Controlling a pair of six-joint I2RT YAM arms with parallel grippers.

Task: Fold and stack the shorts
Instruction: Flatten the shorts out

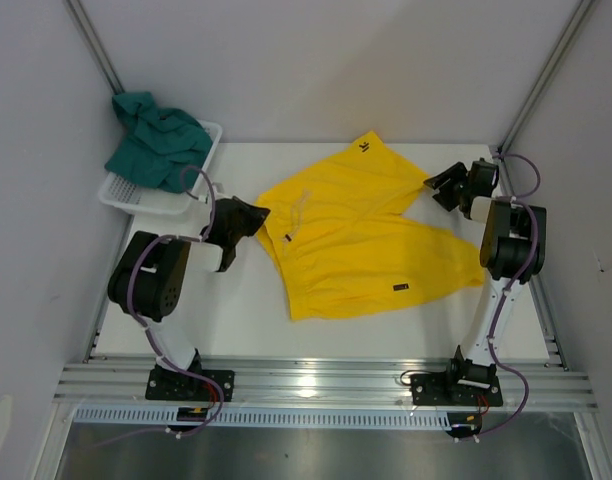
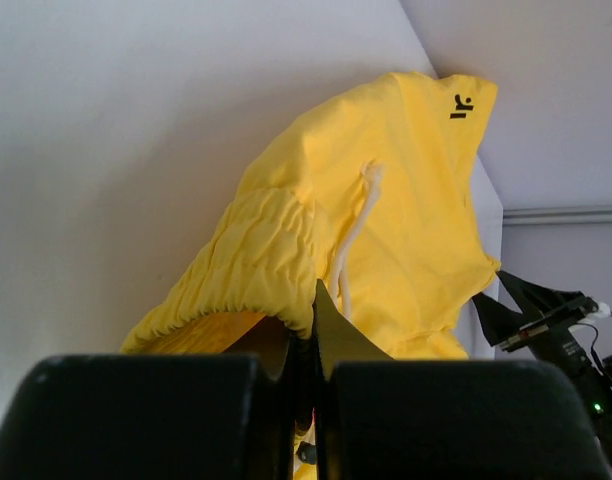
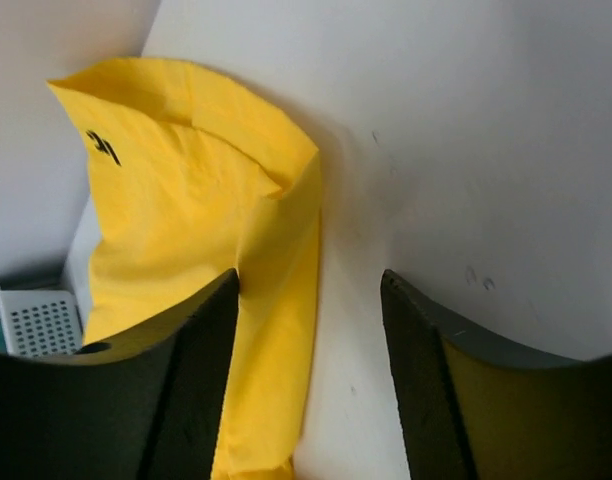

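Left claw [image 1: 254,216] was clamped fully shut on the gathered waistband [image 2: 256,260] of the yellow shorts [image 1: 356,240]. The fabric rose straight off its fingertips. From there the shorts spread flat across the table [image 1: 236,320] toward the right claw [image 3: 308,280]. The pale drawstring [image 2: 351,230] hung just past the left fingertips, and the small black logo [image 2: 461,105] sat at the far corner.

Right claw stood about half open with nothing held. One leg's edge lay just beside and under its left finger, with bare table under the right finger. We couldn't tell whether it touched the cloth.

The teal shorts [image 1: 156,140] were bunched in the white mesh basket [image 1: 121,195], behind and outboard of the left claw, against the far-left corner. They were well apart from the right claw.

The surface was a matte white tabletop. The right wrist view showed a few faint scuffs [image 3: 476,278] ahead of the right finger.

We saw plain pale wall panels [image 1: 316,70] on three sides and metal posts [image 1: 96,45] in the far corners. A slotted aluminium rail [image 1: 316,380] ran along the near edge under both arm bases.
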